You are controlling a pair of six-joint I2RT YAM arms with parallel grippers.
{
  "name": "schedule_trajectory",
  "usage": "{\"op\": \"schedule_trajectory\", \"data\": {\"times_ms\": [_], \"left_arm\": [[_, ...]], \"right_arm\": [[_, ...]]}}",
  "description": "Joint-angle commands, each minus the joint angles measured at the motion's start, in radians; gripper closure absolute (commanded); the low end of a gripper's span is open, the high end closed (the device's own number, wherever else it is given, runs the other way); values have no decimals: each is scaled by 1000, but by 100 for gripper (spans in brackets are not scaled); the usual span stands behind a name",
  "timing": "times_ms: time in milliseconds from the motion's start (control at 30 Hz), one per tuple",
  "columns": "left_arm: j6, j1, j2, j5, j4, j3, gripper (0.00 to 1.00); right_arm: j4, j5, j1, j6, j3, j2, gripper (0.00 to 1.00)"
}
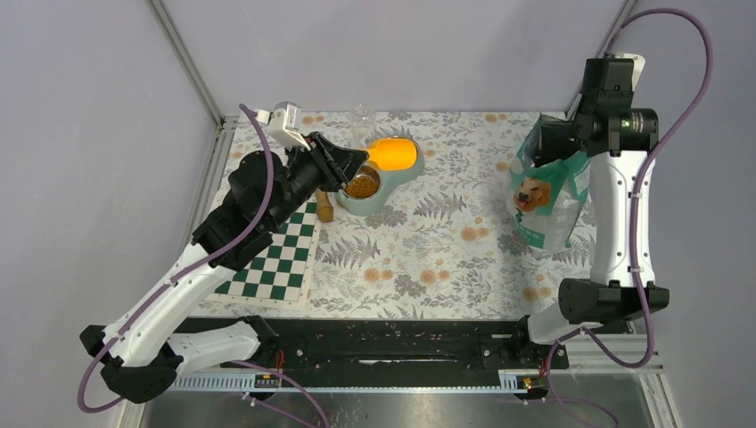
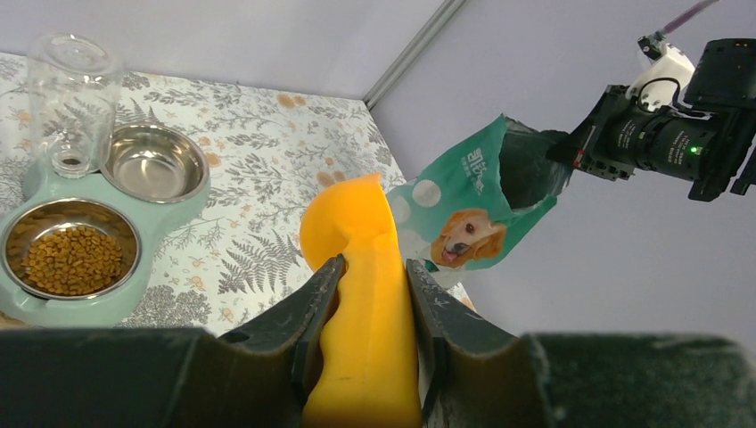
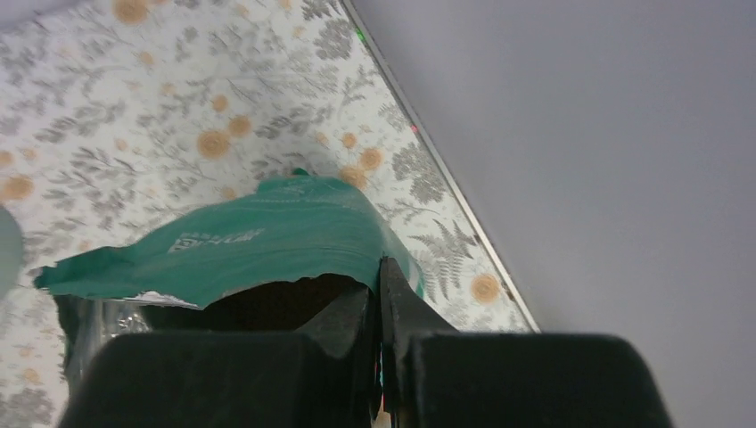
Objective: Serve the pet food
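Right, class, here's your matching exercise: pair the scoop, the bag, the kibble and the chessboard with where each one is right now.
Things
1. scoop
2. bag
3. kibble
4. chessboard

Places
A. pinched at its open top by the right end effector
B. lying in a steel bowl
C. flat on the table, at its left side
D. clamped in the left end effector

Pairs: 1-D, 2-A, 3-B, 4-C
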Motion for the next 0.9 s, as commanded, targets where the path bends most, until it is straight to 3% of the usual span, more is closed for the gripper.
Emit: {"op": "schedule_trajectory", "data": {"times_ms": [0,133,333,567,867], "left_arm": [[-12,8,11,69,65,54,100],[-41,10,32,129,87,56,100],[-117,11,74,230,149,31,100],[-221,12,94,301,243,-55,100],[-313,11,145,320,365,-195,100]], "right_arm": [[236,-82,1,77,-91,-192,100],[268,-213,47,110,-309,-294,100],[254,-226,204,145,-515,-382,100],[202,-186,398,233,-615,-403,100],[169,-84,579,303,-586,-339,100]]}}
